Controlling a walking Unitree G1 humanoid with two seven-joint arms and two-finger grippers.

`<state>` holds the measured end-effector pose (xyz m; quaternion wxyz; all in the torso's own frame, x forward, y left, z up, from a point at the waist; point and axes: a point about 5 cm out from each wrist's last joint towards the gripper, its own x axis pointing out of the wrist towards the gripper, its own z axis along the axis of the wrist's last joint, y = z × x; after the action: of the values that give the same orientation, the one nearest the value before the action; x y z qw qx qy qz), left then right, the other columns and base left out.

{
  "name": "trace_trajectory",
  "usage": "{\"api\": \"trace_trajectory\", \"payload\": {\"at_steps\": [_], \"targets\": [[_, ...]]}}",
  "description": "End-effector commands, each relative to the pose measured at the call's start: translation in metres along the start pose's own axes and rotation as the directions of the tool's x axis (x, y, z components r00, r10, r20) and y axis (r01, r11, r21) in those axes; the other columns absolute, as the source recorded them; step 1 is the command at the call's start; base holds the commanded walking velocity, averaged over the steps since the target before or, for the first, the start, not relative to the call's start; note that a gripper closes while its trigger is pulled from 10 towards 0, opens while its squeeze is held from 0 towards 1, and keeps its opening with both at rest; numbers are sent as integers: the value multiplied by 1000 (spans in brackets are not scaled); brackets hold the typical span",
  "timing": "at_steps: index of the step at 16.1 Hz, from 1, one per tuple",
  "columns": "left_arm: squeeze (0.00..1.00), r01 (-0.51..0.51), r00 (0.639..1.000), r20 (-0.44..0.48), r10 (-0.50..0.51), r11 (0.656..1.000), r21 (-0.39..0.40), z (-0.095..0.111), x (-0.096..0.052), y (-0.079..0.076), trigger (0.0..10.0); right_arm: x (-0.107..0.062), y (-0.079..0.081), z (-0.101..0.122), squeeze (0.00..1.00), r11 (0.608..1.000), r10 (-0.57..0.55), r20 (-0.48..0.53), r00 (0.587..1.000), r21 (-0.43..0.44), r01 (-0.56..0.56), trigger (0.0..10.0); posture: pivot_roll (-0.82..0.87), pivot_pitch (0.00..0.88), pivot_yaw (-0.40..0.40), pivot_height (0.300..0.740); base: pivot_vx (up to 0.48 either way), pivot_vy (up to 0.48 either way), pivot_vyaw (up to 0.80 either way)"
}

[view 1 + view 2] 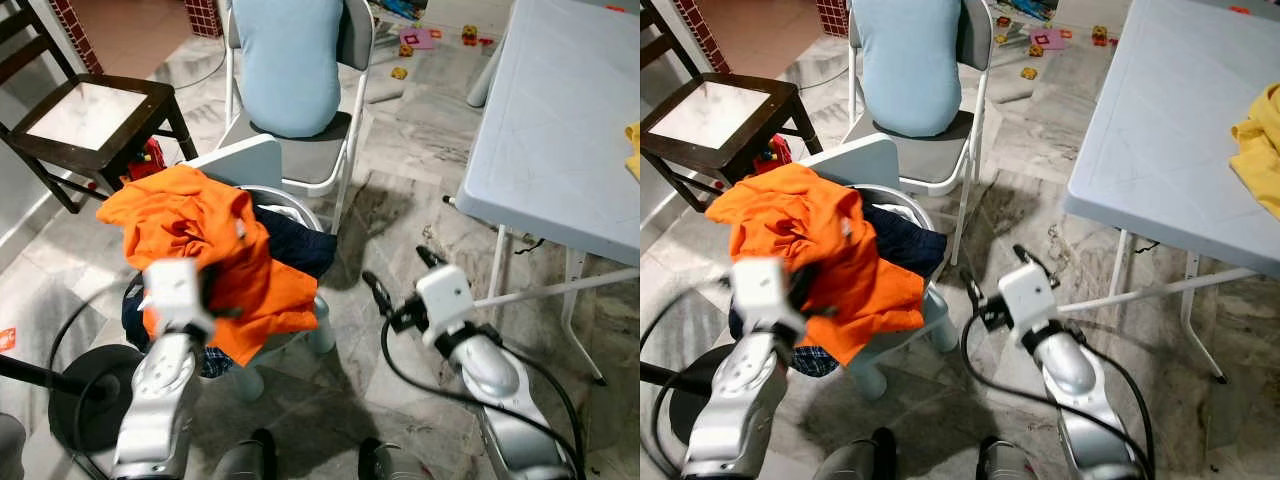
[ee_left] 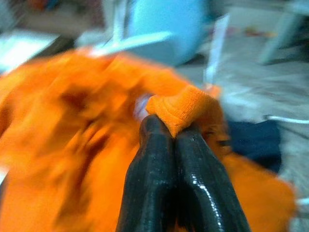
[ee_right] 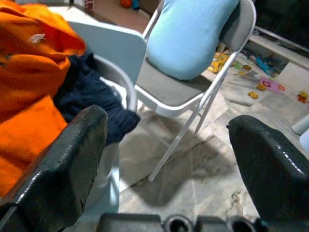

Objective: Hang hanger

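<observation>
A crumpled bright orange garment (image 1: 205, 255) is heaped on the small plastic chair (image 1: 245, 165). A fold is pinched by the closed left tool (image 2: 174, 137). The right tool (image 1: 400, 278) is held wide open, empty.

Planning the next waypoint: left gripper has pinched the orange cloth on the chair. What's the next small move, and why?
Probably lift the left gripper a little, straight up. Its fingers are shut on a fold of the orange garment, which lies draped over dark clothes on the small white chair. A short lift should show whether the fold holds. The right gripper hangs open beside the chair, free to help.
</observation>
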<state>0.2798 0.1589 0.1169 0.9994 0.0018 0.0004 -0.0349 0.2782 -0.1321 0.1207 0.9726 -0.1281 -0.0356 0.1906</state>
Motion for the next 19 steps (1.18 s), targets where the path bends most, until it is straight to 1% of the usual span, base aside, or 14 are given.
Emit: {"api": "trace_trajectory", "payload": {"at_steps": [1,4,5,6,7,8,9,12,14,15,16,17,18,19], "targets": [[0,46,999,16,-47,997,60,3,0,-1,0,-1,-5,-6,0,1000,-26,-18,999,15,26,10000,-3,144,-3,740,0,0,0],[0,189,981,18,-193,973,131,15,9,-7,0,4,-9,-9,0,998,-53,-23,998,42,54,10000,28,115,-10,740,0,0,0],[0,257,963,28,-268,944,206,21,14,-11,0,7,-6,-10,0,998,-44,-23,999,39,45,10000,40,106,-18,740,0,0,0],[0,246,965,36,-260,943,224,25,20,-12,0,10,-4,-9,0,999,-32,-17,999,36,33,10000,38,104,-17,740,0,0,0],[0,202,970,80,-228,948,247,31,23,-12,0,10,-3,-8,0,999,-34,-13,999,32,35,10000,26,102,-9,740,0,0,0],[0,197,971,87,-224,949,247,32,23,-12,0,9,-3,-8,0,999,-35,-12,999,33,35,10000,26,102,-9,740,0,0,0],[0,107,990,74,-123,975,195,26,16,-13,0,3,-7,-10,0,996,-69,-21,997,49,70,10000,10,103,-2,740,0,0,0],[0,30,999,8,-32,984,178,2,-8,-16,0,-8,-17,-13,0,978,-155,-45,987,136,160,10000,-8,112,3,740,0,0,0],[0,-27,1000,-3,28,984,175,-3,-15,-14,0,-12,-23,-12,0,961,-204,-51,978,180,210,10000,-11,107,2,740,0,0,0],[0,-81,996,-13,84,988,133,-11,-20,-13,510,-14,-32,-11,0,927,-273,-53,960,250,278,10000,-7,83,9,740,0,0,0],[0,-92,995,-20,95,988,123,-14,-20,-14,510,-13,-33,-11,0,921,-281,-55,958,264,285,10000,-5,74,10,740,0,0,0],[0,-81,996,-11,84,987,139,-14,-16,-17,2549,-6,-33,-8,0,919,-284,-47,958,273,286,10000,7,37,19,740,0,0,0],[0,-47,999,8,46,980,194,-8,-5,-18,6549,0,-39,-5,0,907,-312,-55,949,279,315,10000,7,0,33,740,0,0,0],[0,-33,999,6,32,979,200,-6,-1,-17,10000,2,-42,-6,0,901,-322,-67,944,285,328,10000,5,0,39,740,0,0,0]]}}
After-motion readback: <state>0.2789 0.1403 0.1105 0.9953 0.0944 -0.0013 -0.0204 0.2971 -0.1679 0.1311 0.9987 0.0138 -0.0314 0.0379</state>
